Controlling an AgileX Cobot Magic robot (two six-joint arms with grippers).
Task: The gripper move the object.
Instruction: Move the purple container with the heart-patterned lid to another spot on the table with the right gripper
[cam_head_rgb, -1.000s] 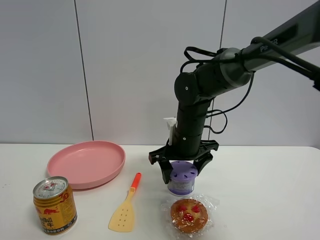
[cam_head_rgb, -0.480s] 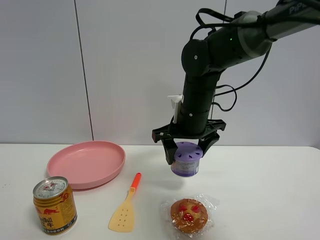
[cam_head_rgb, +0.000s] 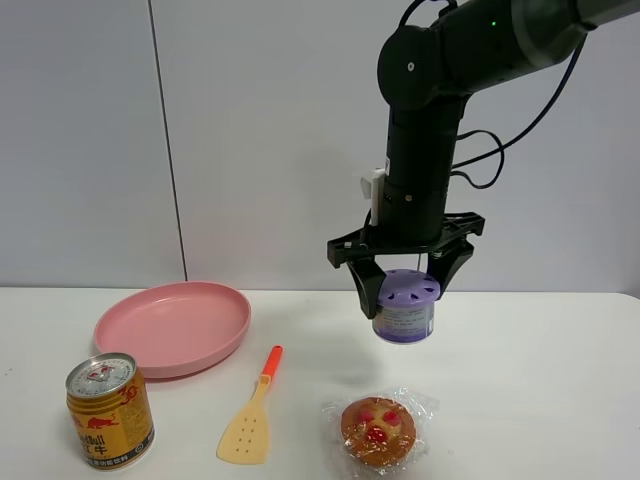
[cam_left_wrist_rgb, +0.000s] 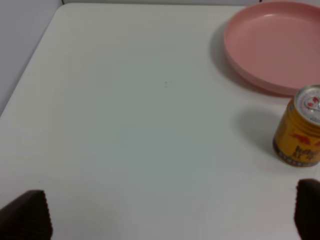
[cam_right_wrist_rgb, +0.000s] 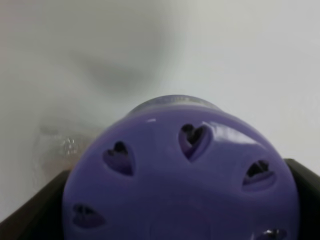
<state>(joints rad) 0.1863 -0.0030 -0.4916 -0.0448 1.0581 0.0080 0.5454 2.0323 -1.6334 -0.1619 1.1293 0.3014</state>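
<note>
Currently right gripper pinches the canister by its lid, axis vertical, hanging straight below it, airborne up and behind the pastry.

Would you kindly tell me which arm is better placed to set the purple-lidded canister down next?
Right, probably: the right tool grips the canister above the table, while the left tool is open and empty near the can.
</note>
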